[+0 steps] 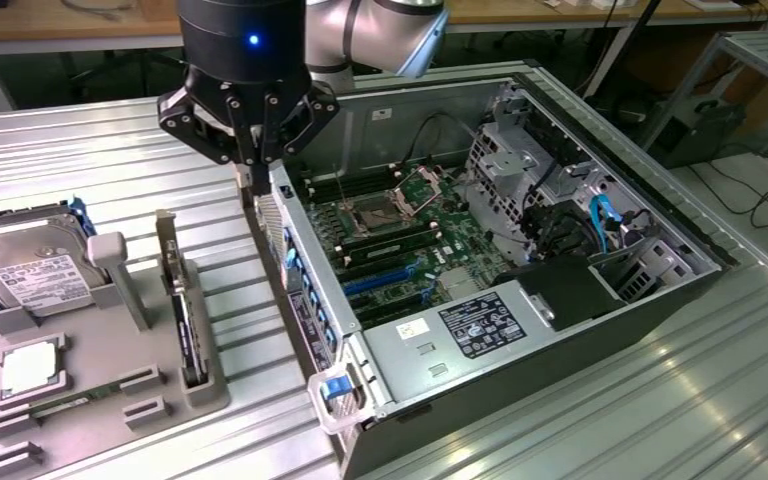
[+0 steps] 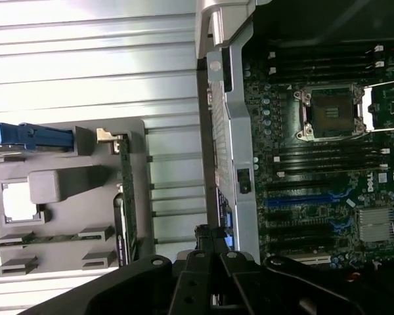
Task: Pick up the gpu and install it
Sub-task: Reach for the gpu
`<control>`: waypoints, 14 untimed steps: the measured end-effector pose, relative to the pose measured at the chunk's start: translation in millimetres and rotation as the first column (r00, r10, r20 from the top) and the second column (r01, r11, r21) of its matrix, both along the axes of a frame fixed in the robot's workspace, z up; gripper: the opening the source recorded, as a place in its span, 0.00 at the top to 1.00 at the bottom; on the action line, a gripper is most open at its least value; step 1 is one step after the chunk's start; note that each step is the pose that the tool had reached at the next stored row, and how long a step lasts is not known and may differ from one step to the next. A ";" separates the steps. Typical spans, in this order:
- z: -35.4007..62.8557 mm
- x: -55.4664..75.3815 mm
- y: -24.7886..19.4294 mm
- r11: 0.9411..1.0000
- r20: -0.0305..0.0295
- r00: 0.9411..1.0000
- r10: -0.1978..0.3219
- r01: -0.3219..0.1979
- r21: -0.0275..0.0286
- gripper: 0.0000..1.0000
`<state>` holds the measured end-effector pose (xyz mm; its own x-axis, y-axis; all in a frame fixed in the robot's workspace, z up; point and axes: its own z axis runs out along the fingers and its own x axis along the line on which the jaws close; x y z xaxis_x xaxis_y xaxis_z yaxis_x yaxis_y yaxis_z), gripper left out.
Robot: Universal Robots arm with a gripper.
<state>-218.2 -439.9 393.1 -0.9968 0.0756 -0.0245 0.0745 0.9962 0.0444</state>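
1. gpu (image 1: 184,325) stands on its long edge in a slot of the grey holder tray (image 1: 204,390), along the tray edge nearest the computer case (image 1: 357,335). From the wrist view it reads as a thin green strip (image 2: 126,190) with its silver bracket at one end.
2. The tray sits on the ribbed metal worktop (image 1: 117,170) toward the exterior view's left, with the case just beside it on the right, lying open. A hard drive (image 1: 31,265) lies at the tray's far edge, well apart from the card.
3. The gripper (image 1: 257,185) hangs over the case's side wall, between tray and motherboard (image 1: 398,250), touching nothing that I can make out. Its fingers are drawn narrow, close together, with nothing between them; the wrist view (image 2: 213,239) agrees.
4. As I judge it, the pick-up step is in hand and not yet begun: the card is untouched in its slot.
5. That step calls for the fingers to spread, then line up across the card's thin top edge, clear of the tray's upright posts.
6. The blue expansion slots (image 1: 384,280) on the board look unoccupied.
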 end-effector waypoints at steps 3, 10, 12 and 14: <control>0.0 -1.9 -1.2 1.000 0.000 1.000 0.000 0.000 0.000 0.89; 0.0 -6.4 -4.2 1.000 0.000 1.000 0.000 0.000 0.000 0.89; 0.0 -8.0 -5.3 1.000 0.000 1.000 0.000 0.000 0.000 0.89; 0.0 -9.7 -6.7 1.000 0.000 1.000 0.000 0.000 0.000 0.89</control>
